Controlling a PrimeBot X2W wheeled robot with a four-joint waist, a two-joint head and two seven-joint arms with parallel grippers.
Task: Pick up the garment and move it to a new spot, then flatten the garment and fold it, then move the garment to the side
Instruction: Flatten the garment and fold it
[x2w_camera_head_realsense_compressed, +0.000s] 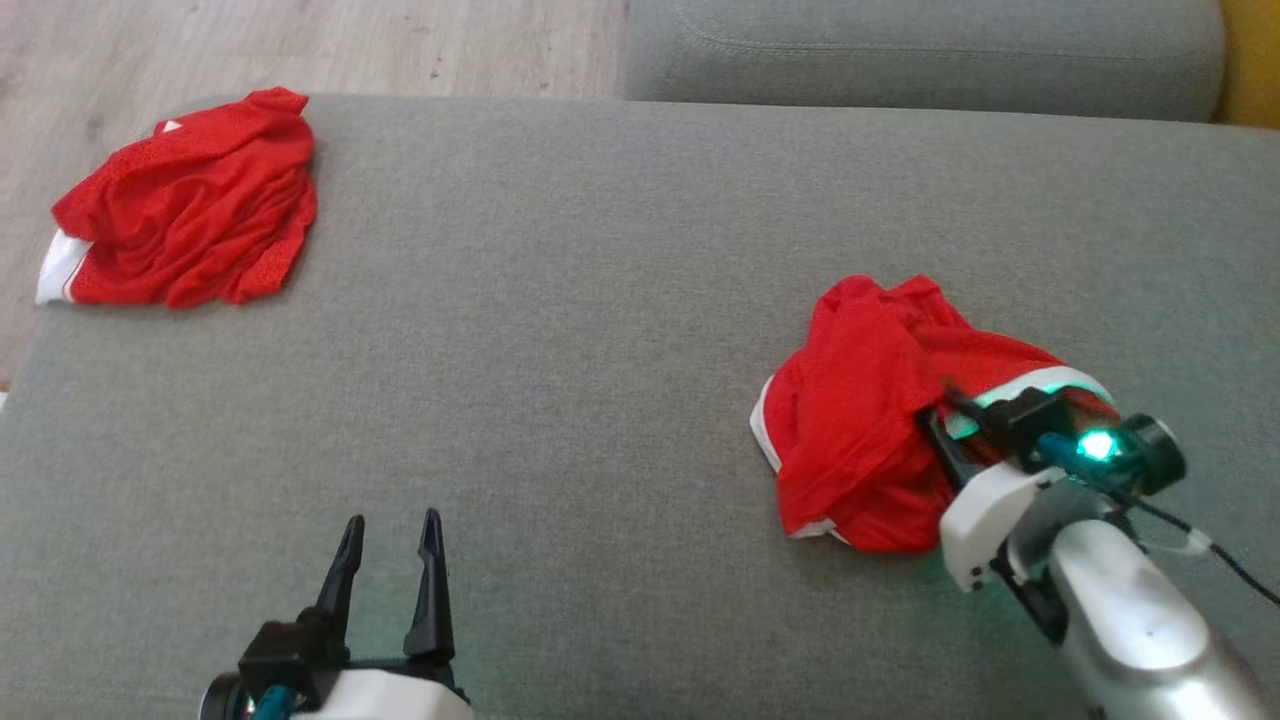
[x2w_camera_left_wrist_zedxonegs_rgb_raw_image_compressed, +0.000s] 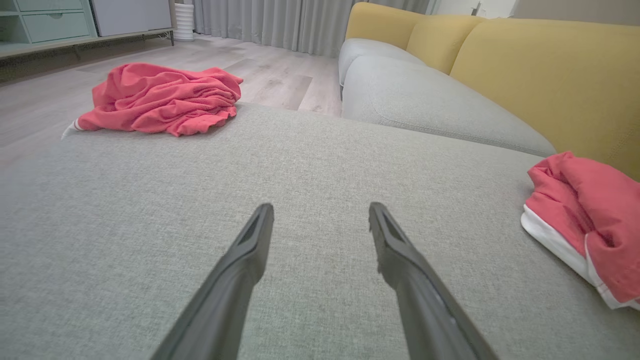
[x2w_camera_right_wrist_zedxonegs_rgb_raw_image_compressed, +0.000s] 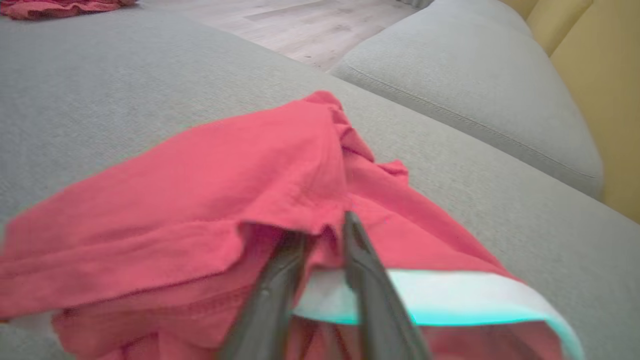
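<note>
A crumpled red garment with white trim lies on the right of the grey cushion; it also shows in the left wrist view. My right gripper reaches into its near edge. In the right wrist view the garment drapes over the fingertips of the right gripper, whose fingers stand narrow with a fold of cloth between them; whether they pinch it is unclear. My left gripper hovers open and empty over bare cushion at the lower left, seen wide apart as the left gripper.
A second bunched red garment lies at the cushion's far left corner, near the edge above the wooden floor. Another grey seat cushion sits behind, with a yellow backrest to the right. The wide grey cushion spans the middle.
</note>
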